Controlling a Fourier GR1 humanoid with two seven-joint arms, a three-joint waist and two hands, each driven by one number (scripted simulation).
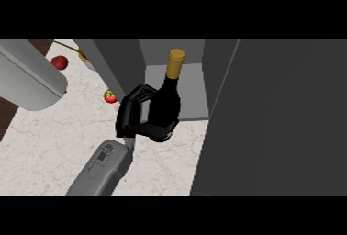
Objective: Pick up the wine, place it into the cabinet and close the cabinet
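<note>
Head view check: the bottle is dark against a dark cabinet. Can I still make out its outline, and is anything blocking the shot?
Head view: the wine bottle reads clearly where the cabinet's paler inner shelf backs it, gold cap brightest; its base merges with the black hand, whose fingers curl round it. The open cabinet door fills the view's right as flat dark grey. No glare on the marble counter.

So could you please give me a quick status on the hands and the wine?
Left hand curled round the wine bottle at the cabinet opening. Right hand out of view. Cabinet door open alongside, nothing blocking.
</note>
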